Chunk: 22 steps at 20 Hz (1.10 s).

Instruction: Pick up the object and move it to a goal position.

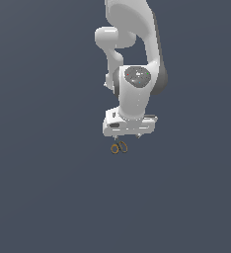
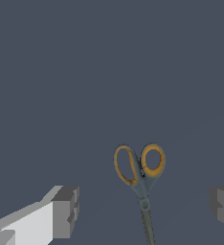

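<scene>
The scissors [image 2: 141, 179] lie flat on the dark grey table [image 1: 43, 197], directly under the arm's hand [image 1: 123, 136]. In the exterior view only their two orange loops peek out just below it. In the wrist view the hand's fingers [image 2: 66, 210] stand wide apart, one on each side of the scissors, touching nothing; the loops and pivot sit between them, a little nearer one finger than the other, and the blades run out of the picture.

The risk, as I judge it, lies in how thin and small the scissors are. If the hand stops too high, the fingers will close over empty air; if it closes off-centre, one finger may strike first and push or spin the scissors sideways out of the grip.
</scene>
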Tool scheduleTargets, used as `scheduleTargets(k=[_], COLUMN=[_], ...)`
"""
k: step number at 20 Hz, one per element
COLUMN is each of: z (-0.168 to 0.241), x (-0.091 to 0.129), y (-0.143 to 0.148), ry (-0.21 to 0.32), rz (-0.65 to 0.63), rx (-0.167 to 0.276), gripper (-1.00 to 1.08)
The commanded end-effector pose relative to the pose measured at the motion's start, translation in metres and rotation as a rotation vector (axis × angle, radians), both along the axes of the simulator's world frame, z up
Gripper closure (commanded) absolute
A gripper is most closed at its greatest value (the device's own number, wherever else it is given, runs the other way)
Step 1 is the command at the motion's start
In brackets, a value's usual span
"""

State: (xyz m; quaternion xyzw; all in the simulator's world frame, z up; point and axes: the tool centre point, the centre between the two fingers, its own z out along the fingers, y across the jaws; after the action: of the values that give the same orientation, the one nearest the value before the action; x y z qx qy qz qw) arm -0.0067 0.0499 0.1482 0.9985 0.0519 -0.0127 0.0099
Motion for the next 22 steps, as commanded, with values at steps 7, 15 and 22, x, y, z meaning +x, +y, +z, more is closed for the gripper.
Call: scheduleTargets(k=[7,15,22], z=[0.002,0.003,-0.008], x=[0.002,0.003,-0.005], y=[-0.021,-0.036,-0.036], ry=[0.000,-0.001,-0.003], rz=[-0.046,-0.078,-0.075], rx=[-0.005,-0.008,-0.004], gripper=[-0.92,-0.92,-0.92])
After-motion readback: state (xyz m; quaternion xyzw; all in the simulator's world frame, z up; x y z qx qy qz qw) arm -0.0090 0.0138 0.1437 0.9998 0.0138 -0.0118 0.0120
